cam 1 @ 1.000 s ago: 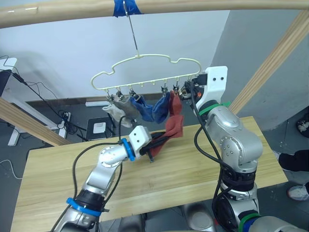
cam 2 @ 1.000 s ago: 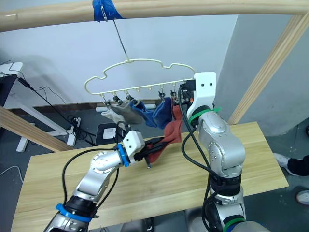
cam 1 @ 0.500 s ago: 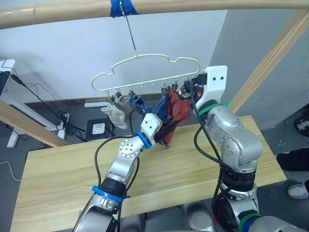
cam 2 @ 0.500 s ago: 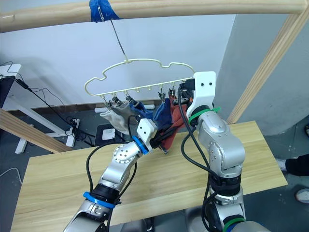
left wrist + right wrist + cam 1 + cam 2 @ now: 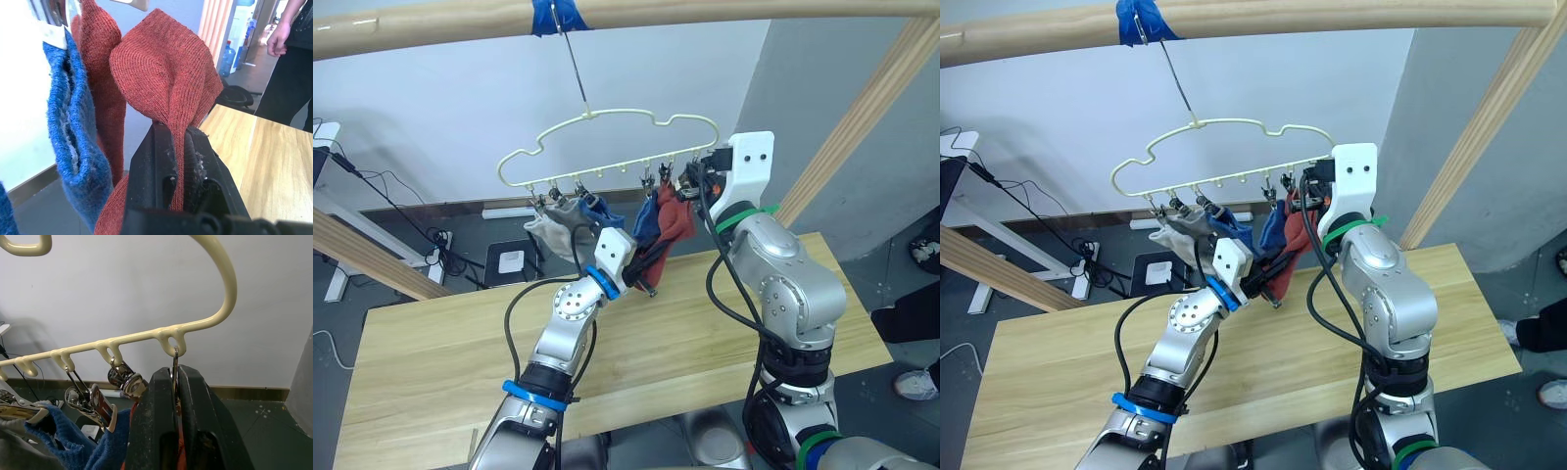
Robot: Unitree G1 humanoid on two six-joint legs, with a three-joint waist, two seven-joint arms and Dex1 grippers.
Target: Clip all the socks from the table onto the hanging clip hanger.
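The cream clip hanger [image 5: 230,276] hangs from a hook on the taped pole. Two grey socks [image 5: 553,227] and two blue socks [image 5: 646,223] hang from its clips, and one rust-red sock [image 5: 98,58] hangs beside the blue one. My left gripper [image 5: 177,131] is shut on another rust-red sock [image 5: 166,68], held up just below the hanger's right-hand clips. My right gripper [image 5: 175,372] is shut on the end clip [image 5: 175,357] at the hanger's right end. Below them lies the light wooden table [image 5: 440,362].
A round wooden pole with blue tape [image 5: 558,15] runs overhead. Slanted wooden struts stand at the right [image 5: 862,127] and left [image 5: 362,250]. A person [image 5: 288,73] stands beyond the table's right end. Cables and a power strip lie on the floor behind.
My left gripper has moved the rust-red sock sideways toward the hanger's right clips. The right gripper has stayed on the end clip.
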